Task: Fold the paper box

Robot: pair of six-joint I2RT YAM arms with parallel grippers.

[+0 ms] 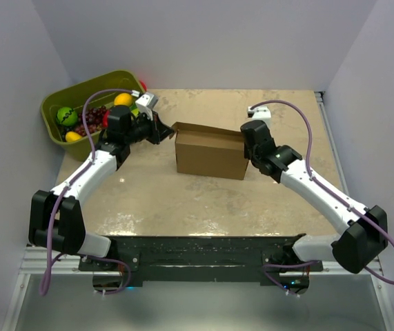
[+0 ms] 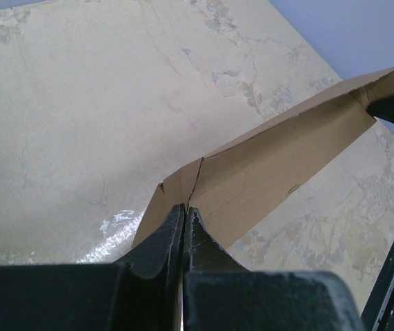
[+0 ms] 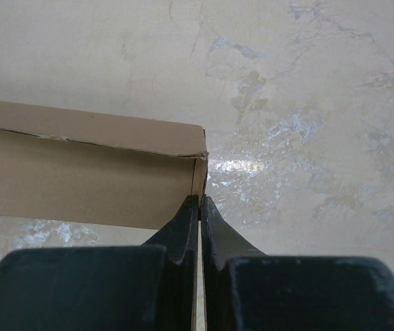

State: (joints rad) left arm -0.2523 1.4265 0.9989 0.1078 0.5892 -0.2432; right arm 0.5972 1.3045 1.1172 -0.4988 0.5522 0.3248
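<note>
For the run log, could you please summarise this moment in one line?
left hand: shut on paper box, left flap | right hand: shut on paper box, right end

Surface [image 1: 203, 200]: beige stone-look top, mottled and veined, which carried pale glare patches. Back wall [image 1: 210, 41], left wall [image 1: 10, 103] and right wall [image 1: 383, 103]: plain light-grey panels that enclosed three sides. Dark mounting plate [image 1: 203, 249] ran along the near edge; a silver rail [image 1: 332, 148] lined the right edge. Light was soft and even.
</note>
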